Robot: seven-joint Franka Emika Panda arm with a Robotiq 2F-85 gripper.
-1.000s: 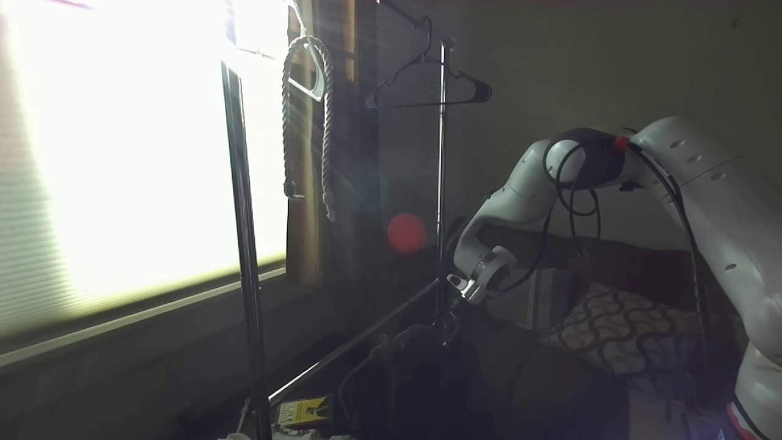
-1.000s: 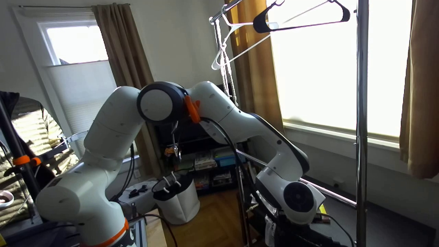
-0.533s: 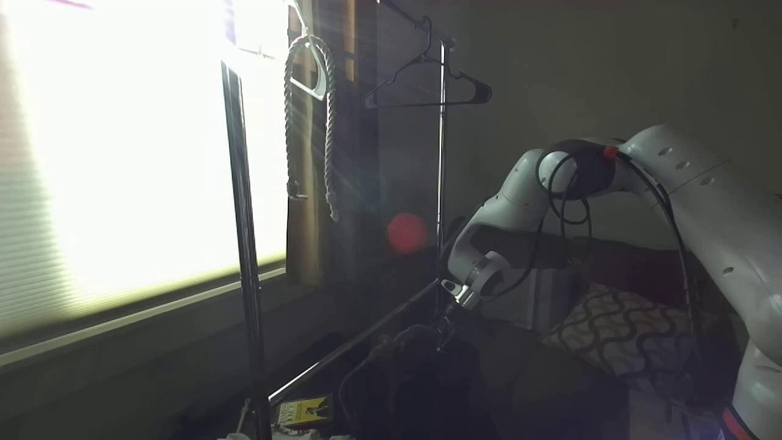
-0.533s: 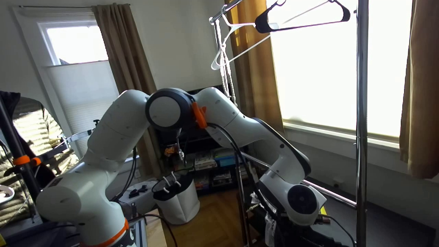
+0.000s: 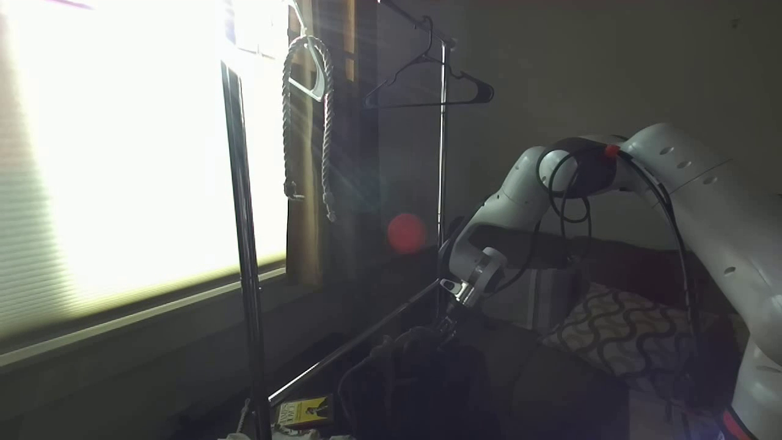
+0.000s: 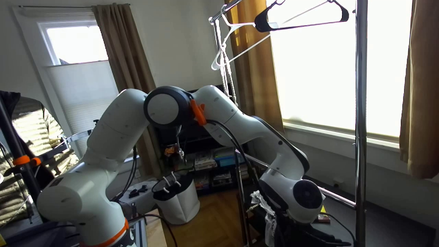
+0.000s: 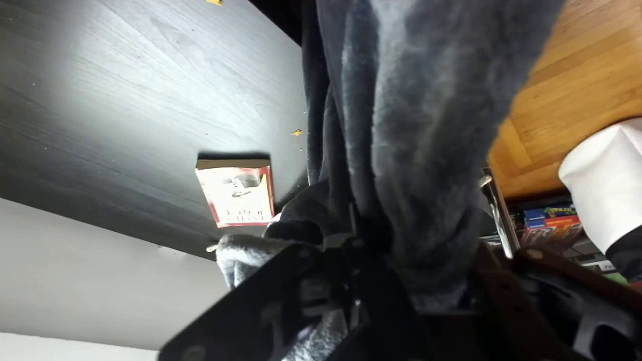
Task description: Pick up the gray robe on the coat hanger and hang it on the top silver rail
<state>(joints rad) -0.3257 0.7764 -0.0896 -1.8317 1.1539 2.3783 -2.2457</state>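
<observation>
The gray robe (image 7: 426, 100) fills the upper middle of the wrist view as dark, folded plush. In an exterior view it is a dark heap (image 5: 427, 385) under the hand. My gripper (image 7: 426, 245) has its fingers on either side of a thick bunch of this cloth, the jaws partly closed. Blur and shadow hide whether they clamp it. From outside, the gripper (image 5: 448, 333) points down into the robe's upper part. The robe's coat hanger is hidden among folds and fingers. High above runs the top silver rail (image 5: 406, 15), also the rail (image 6: 224, 12) with hangers.
An empty dark hanger (image 5: 424, 104) and a white hanger (image 6: 236, 25) with rope hang from the rail. Rack uprights (image 5: 241, 214) (image 6: 361, 120) and the low bar (image 6: 337, 197) stand close to the arm. A book (image 7: 235, 193) lies nearby; a patterned cushion (image 5: 623, 330) is farther off.
My arm has come down and toward the rack, then nearly stopped, with the wrist turning slightly. The fingers have come closer together at the robe, whose upper folds have shifted.
</observation>
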